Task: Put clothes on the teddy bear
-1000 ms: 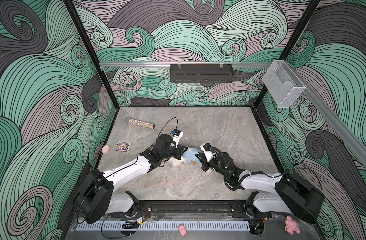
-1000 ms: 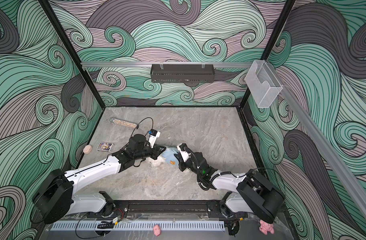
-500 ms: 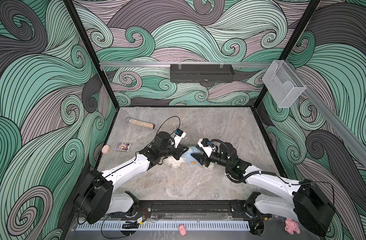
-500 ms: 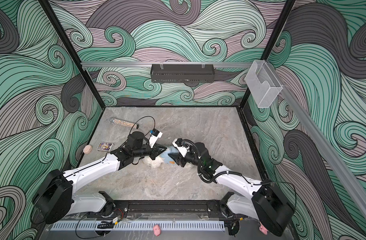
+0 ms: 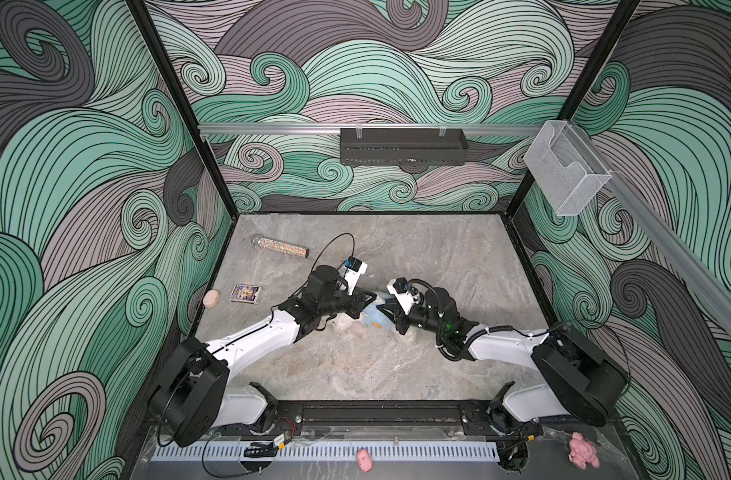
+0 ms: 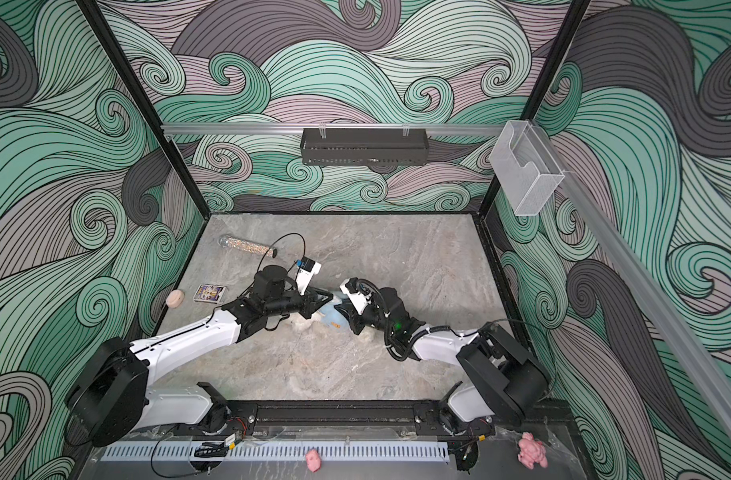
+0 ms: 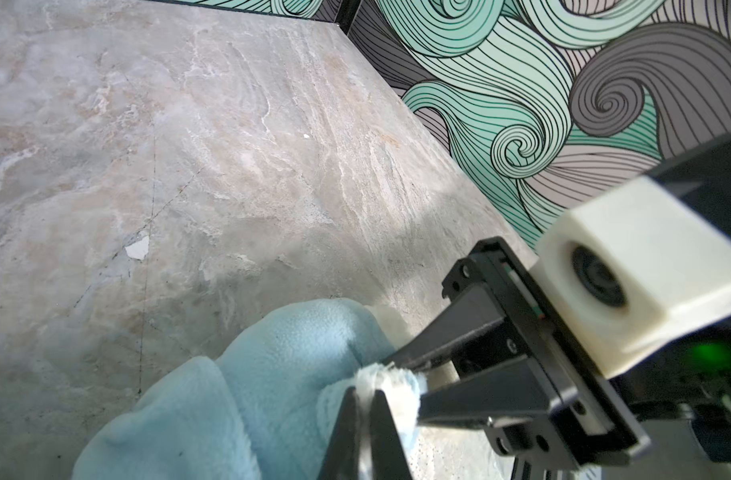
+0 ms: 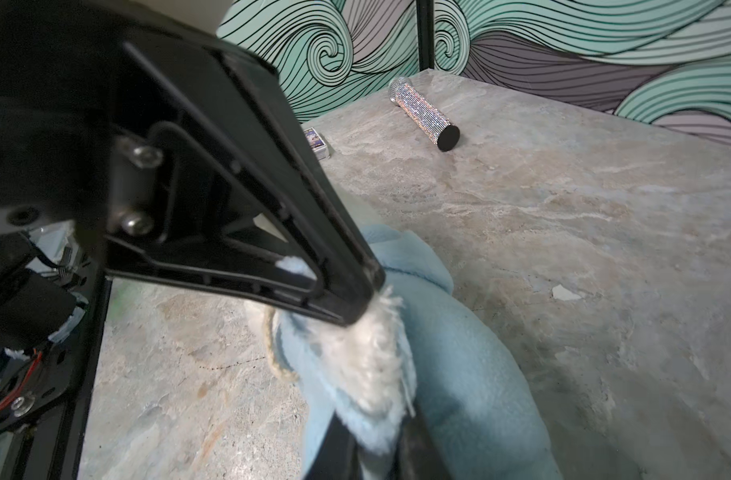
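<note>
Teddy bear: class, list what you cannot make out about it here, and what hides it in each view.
- Face of the teddy bear: in both top views the left arm and right arm cover it; only scraps of white fur show.
- Wrist views: the blue garment wraps the body; no eyes or nose show.
- Right tool: whether it grips is unclear; its own view cuts off its blurred tips.

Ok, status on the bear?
Left gripper shut on bear fur. Right gripper part open at same tuft. Garment over bear's middle. Nothing in the way.
</note>
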Robot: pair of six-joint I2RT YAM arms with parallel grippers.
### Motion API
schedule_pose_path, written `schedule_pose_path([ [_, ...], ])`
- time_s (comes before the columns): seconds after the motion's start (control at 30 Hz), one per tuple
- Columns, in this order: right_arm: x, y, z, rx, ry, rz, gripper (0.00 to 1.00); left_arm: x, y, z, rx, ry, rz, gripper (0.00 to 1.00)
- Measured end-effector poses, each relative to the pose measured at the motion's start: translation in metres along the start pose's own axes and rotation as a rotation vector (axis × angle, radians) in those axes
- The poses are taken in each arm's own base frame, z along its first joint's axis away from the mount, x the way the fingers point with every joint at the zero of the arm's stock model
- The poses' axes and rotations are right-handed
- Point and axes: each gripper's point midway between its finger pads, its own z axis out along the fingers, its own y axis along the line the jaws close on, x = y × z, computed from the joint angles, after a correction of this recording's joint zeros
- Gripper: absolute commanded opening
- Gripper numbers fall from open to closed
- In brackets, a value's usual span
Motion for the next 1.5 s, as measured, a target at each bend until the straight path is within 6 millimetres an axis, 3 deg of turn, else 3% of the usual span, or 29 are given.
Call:
schedule_pose_path([
  [0.1, 0.013, -0.007, -0.001, 0.049, 0.012, 0.025, 0.30, -0.001, 0.004, -0.002, -0.027, -0.012, -0.031, 0.00],
  [0.17, 0.015, -0.010, -0.001, 0.071, 0.011, 0.032, 0.29, -0.002, 0.007, -0.004, -0.043, -0.022, -0.045, 0.00],
  [0.37, 0.014, -0.012, -0.003, 0.098, -0.009, 0.051, 0.00, -0.002, 0.009, -0.007, -0.056, -0.034, -0.072, 0.00],
  [0.47, 0.009, -0.011, -0.008, 0.098, -0.027, 0.031, 0.00, -0.001, 0.007, -0.009, -0.048, -0.028, -0.058, 0.00],
  [0.63, 0.002, -0.006, -0.025, 0.100, -0.052, -0.043, 0.00, 0.005, -0.006, -0.013, -0.001, 0.059, 0.058, 0.28],
  [0.77, -0.002, -0.003, -0.035, 0.094, -0.053, -0.113, 0.00, -0.002, -0.016, -0.020, 0.021, 0.106, 0.164, 0.37],
  [1.13, -0.001, 0.003, -0.044, 0.076, -0.028, -0.213, 0.00, -0.026, -0.049, -0.044, 0.073, 0.134, 0.490, 0.30],
  [1.3, 0.000, 0.004, -0.044, 0.072, -0.026, -0.219, 0.00, -0.025, -0.054, -0.031, 0.103, 0.229, 0.605, 0.27],
  [1.5, 0.001, 0.004, -0.044, 0.072, -0.024, -0.222, 0.00, 0.003, -0.040, -0.008, 0.128, 0.400, 0.650, 0.24],
])
